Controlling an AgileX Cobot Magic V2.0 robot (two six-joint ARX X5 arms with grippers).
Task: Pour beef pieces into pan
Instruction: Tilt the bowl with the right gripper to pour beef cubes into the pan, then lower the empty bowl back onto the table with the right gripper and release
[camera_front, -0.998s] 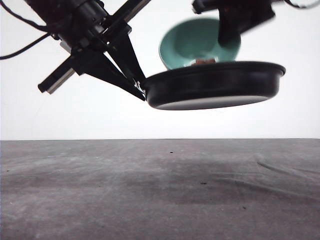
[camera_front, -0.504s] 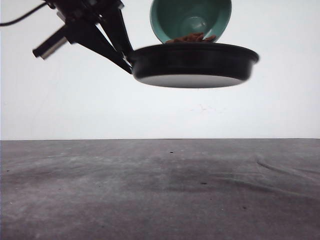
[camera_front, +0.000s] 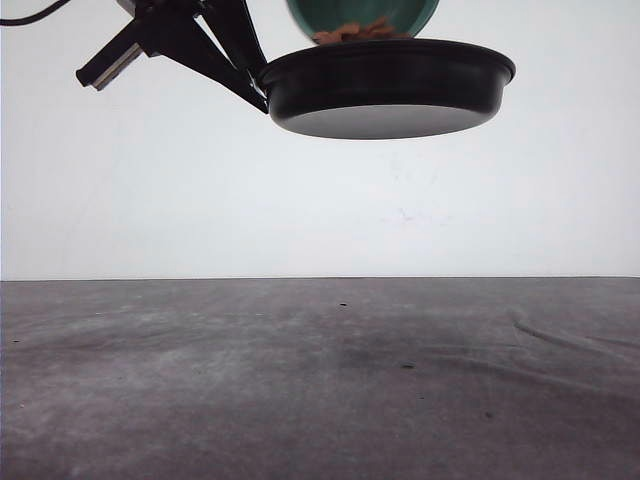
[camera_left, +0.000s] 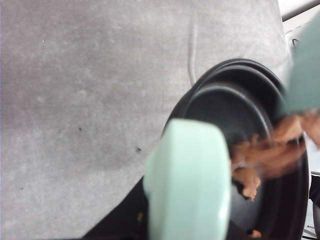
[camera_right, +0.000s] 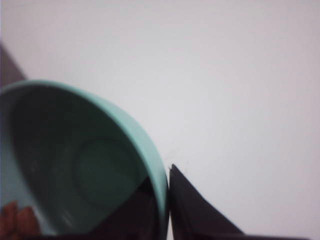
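High above the bench, left gripper (camera_front: 262, 88) clamps the pan (camera_front: 385, 85); beef pieces (camera_left: 265, 155) spilling from teal bowl (camera_right: 85, 165), pinched by right gripper (camera_right: 167, 200). No readable markings.

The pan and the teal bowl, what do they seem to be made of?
The pan: probably coated metal, judging by its matte black wall and paler flat base. Its handle: smooth mint-green plastic or silicone. The teal bowl: glossy, possibly plastic or ceramic; unclear.

Grey, faintly creased table (camera_front: 320, 380) with small dark specks (camera_front: 406, 366)
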